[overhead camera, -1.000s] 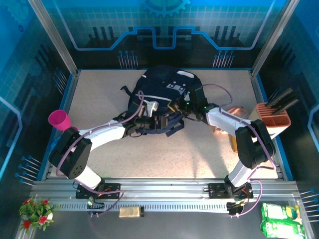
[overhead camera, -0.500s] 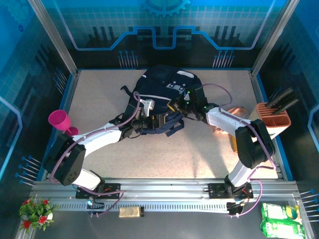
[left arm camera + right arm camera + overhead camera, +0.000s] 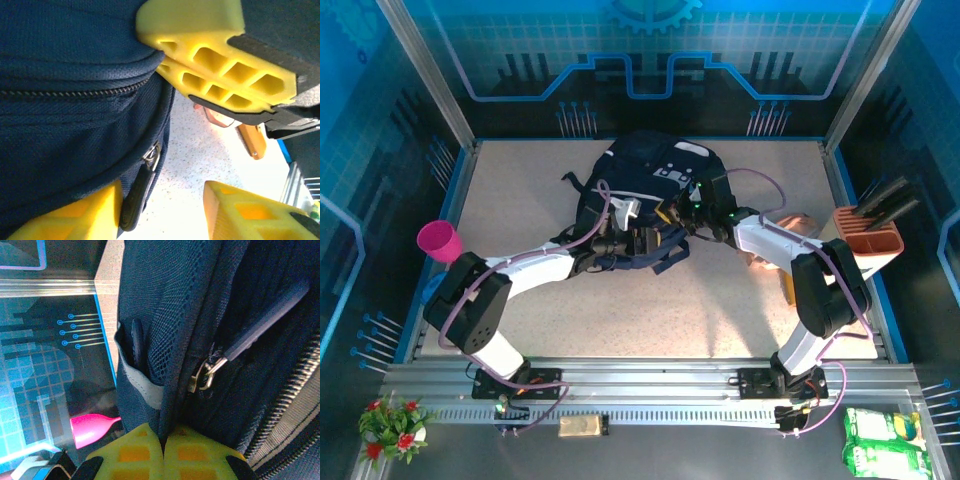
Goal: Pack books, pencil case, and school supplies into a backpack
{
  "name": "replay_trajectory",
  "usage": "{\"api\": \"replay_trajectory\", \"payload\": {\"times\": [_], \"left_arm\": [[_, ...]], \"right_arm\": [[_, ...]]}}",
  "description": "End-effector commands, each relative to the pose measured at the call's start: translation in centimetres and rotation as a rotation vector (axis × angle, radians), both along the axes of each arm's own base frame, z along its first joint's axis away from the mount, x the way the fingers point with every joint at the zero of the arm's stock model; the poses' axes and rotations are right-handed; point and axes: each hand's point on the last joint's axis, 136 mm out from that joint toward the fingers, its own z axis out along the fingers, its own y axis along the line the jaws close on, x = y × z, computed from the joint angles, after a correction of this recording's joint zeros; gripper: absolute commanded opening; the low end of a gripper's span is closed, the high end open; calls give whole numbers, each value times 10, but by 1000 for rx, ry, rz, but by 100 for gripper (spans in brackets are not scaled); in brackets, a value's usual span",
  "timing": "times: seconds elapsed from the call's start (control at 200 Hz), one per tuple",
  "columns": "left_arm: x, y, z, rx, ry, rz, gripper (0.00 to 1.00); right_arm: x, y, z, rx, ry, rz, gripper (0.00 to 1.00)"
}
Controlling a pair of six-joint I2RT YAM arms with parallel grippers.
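Backpack (image 3: pixel 655 170) lies on the table (image 3: pixel 720 300), toward the middle of the far edge. Its dark navy body with white-grey patches faces up, and its black straps trail toward the near side. Both arms reach in to its near end, one from each side.

The right pincer (image 3: pixel 162 437) is clamped on the backpack. In the right wrist view its two yellow fingers meet with a ridge of navy fabric nipped between their tips, just below a brass zipper slider (image 3: pixel 204 376) with a dark pull tab. The left wrist view shows the same two fingers pressed together against the bag's edge, beside a closed line of zipper teeth.

The left pincer (image 3: pixel 162 200) stands at a narrow gap and grips nothing. One finger (image 3: pixel 75 217) touches the navy fabric, and the other is clear of it, over bare table. A black zipper pull (image 3: pixel 134 197) hangs from a metal ring in the gap, just beside the finger that touches the bag.

The pencil case (image 3: pixel 804 226), pinkish-beige, lies near the right edge of the table, partly hidden behind the right arm. A flat orange piece (image 3: pixel 250 142) lies near it. A magenta cup (image 3: pixel 438 240) stands at the left edge, and a beige holder (image 3: pixel 870 235) with black handles stands at the right edge.
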Motion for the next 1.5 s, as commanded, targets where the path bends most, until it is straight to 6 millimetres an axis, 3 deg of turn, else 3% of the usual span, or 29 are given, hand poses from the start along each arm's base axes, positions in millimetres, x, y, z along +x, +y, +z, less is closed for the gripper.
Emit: {"api": "replay_trajectory", "payload": {"times": [0.0,0.22,0.43,0.64,0.78,0.985,1.136,1.281,1.396,1.496], "left_arm": [[8,-6,4,-21,-24,9,39],[15,9,-15,78,20,89,27],[15,12,-19,113,21,93,22],[12,21,-19,172,12,103,6],[2,33,-21,226,23,108,0],[-19,56,-30,324,54,110,0],[-26,96,-49,413,108,196,0],[-27,127,-55,406,147,264,0],[-23,129,-47,406,118,244,0],[-24,109,-35,358,87,151,0]], "right_arm": [[14,12,39,87,-131,33,4],[15,11,37,85,-128,31,4],[16,11,37,86,-127,28,4],[17,4,35,64,-127,11,3],[17,-3,31,32,-124,-7,3],[18,-16,18,-40,-117,-38,1],[18,-23,9,-79,-110,-50,1],[17,-30,2,-105,-106,-60,1],[18,-35,0,-117,-109,-65,1],[17,-40,-2,-122,-105,-67,1]]}}
